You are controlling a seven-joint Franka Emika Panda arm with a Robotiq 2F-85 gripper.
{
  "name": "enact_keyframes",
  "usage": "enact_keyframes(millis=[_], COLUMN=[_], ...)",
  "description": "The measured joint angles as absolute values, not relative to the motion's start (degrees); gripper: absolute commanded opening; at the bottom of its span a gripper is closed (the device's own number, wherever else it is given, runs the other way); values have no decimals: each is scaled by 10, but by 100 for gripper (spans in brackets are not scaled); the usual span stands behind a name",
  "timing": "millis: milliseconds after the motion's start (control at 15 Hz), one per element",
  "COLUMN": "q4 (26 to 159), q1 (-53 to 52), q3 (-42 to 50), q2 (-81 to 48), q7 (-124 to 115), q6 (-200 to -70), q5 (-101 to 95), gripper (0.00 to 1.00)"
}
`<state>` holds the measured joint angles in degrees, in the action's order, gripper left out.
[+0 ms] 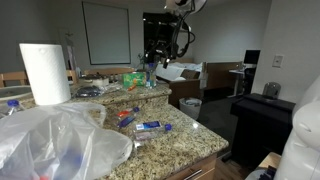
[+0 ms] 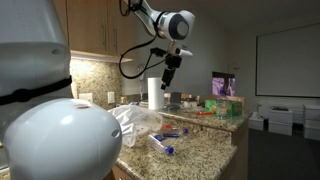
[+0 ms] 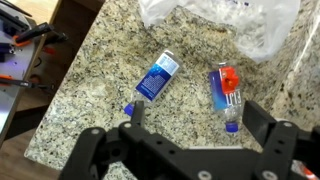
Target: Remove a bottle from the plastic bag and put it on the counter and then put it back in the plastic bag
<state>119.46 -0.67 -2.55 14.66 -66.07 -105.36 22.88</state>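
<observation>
So I'm hovering the gripper (image 3: 195,128) wide open over the worktop (image 3: 90,100), aiming on squaring its jaws across the bottle (image 3: 155,78), not the red-topped item (image 3: 227,95) nearby.

Both exterior views dim, murky, low detail; far room in shadow. Big white dome (image 2: 60,140) near the lens, blurred. Wrist view brighter, even light: tabletop (image 3: 90,100) sharp, glare on plastic bag (image 3: 225,20), my jaws dark, soft-focus at the bottom.
</observation>
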Motion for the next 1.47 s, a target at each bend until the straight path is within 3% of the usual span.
enact_keyframes(millis=[667,1467], q4=[1029,1025], q1=[-47,-47], q3=[-90,-90], q2=[118,116], q7=[-581,-578], q6=[-882,-881], q5=[53,50], gripper=[100,100])
